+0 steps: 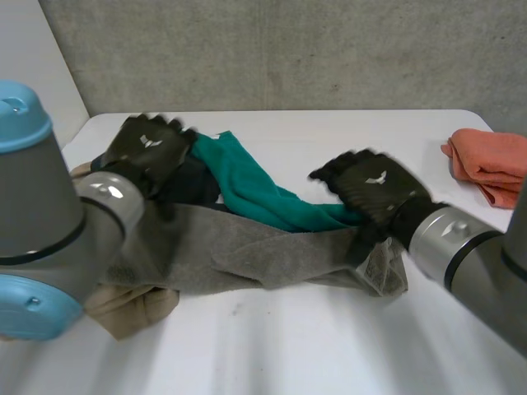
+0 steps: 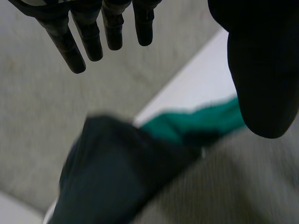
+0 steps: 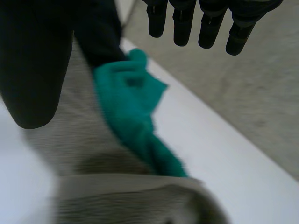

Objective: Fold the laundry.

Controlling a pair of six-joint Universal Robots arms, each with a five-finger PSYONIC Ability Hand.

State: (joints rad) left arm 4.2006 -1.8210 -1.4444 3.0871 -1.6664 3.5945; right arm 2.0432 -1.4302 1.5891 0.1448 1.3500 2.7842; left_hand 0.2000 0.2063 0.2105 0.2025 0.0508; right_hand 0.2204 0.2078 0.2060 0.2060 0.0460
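A heap of laundry lies across the table's middle: a grey cloth (image 1: 247,255), a green cloth (image 1: 255,193), a dark cloth (image 1: 193,183) and a tan cloth (image 1: 132,309) at the near left. My left hand (image 1: 148,150) hovers over the dark cloth at the heap's left end, open, holding nothing. In the left wrist view its fingers (image 2: 88,37) point out past the dark cloth (image 2: 117,177). My right hand (image 1: 375,185) is open over the heap's right end, by the green cloth. Its fingers (image 3: 201,25) point out past the green cloth (image 3: 131,107) and grey cloth (image 3: 88,154).
An orange cloth (image 1: 490,164) lies folded at the table's right edge. The white table (image 1: 288,346) has bare room in front of the heap and behind it. A concrete wall (image 1: 288,49) rises behind the table.
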